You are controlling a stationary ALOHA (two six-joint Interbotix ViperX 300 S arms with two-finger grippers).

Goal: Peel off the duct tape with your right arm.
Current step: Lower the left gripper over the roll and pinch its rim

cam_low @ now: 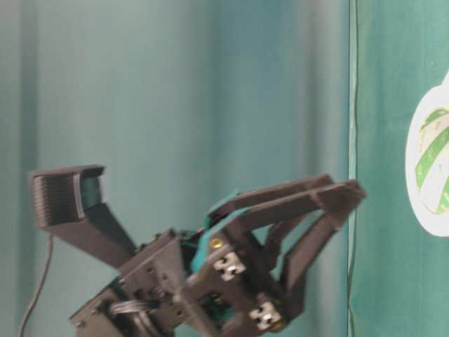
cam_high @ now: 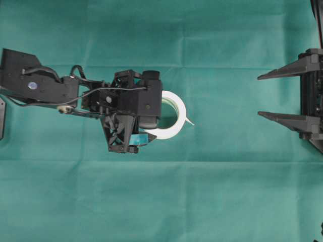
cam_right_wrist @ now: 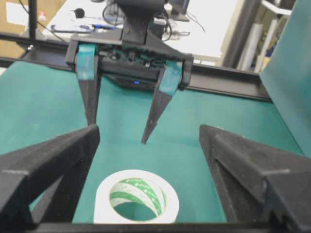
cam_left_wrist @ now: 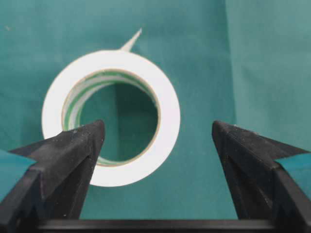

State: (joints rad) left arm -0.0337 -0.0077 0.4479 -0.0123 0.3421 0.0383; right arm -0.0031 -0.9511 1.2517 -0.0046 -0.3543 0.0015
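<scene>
Jaws on both arms stand wide apart and neither has hold of anything. The right gripper (cam_high: 265, 96) sits at the right edge of the green cloth (cam_high: 161, 201), its plain black fingers level and pointing toward the middle, well apart from the work. The left gripper (cam_left_wrist: 158, 138), the one with teal strips on its fingers, hangs over the duct tape (cam_high: 171, 115), which lies flat on the cloth just left of centre. In the left wrist view one finger overlaps the roll's rim and the other stands off to the side of it; whether either touches the roll I cannot tell.

The loose tab (cam_high: 189, 121) sticks out from the roll's outer wall on the side facing the right arm, thin and pointed.

The step in hand looks like pinning the roll down so it will not slide. To do that well, the left fingers should press or clamp the roll away from the tab, leaving that side free. The right arm will then need a low, narrow approach to pinch only the tab.
</scene>
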